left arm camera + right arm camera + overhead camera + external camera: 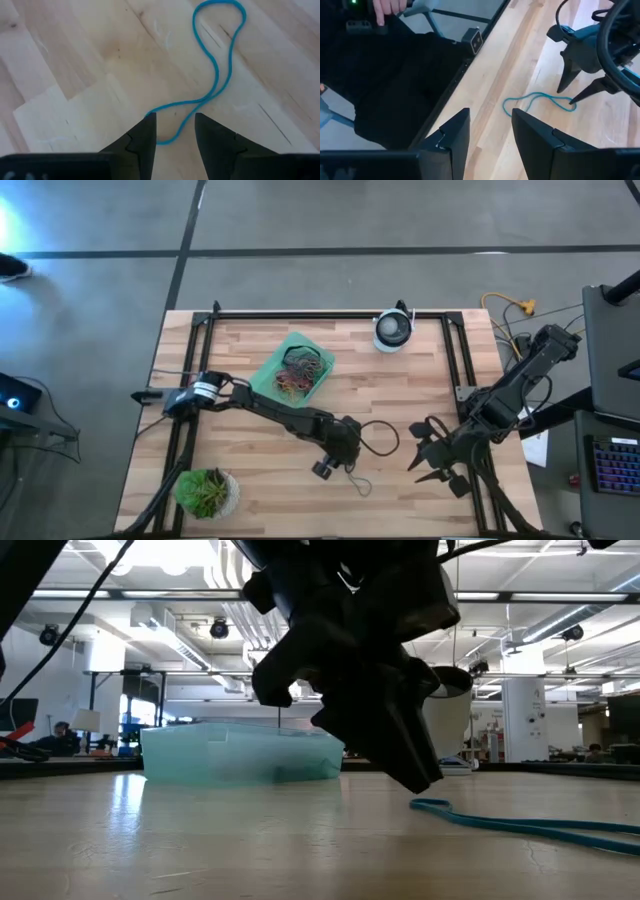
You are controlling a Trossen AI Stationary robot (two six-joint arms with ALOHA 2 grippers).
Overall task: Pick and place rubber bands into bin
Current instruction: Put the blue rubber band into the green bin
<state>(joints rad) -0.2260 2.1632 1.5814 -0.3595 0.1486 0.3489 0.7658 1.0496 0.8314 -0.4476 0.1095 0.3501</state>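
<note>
A single blue rubber band (215,75) lies flat on the wooden table, near its front edge, as a long twisted loop (537,100). My left gripper (175,120) is open and points slanting down. Its fingertips stand on either side of the band's near end, just above the wood (425,785). The teal bin (293,370) sits farther back to the left with several coloured rubber bands in it. My right gripper (490,115) hangs open and empty above the table's right part (420,465), facing the left gripper.
A white-and-black round device (393,330) stands at the far edge, and a potted plant (205,492) at the near left corner. A black frame rail (470,55) runs along the table's edge. Beyond it sits a person in dark clothes (380,75), one hand (390,7) showing.
</note>
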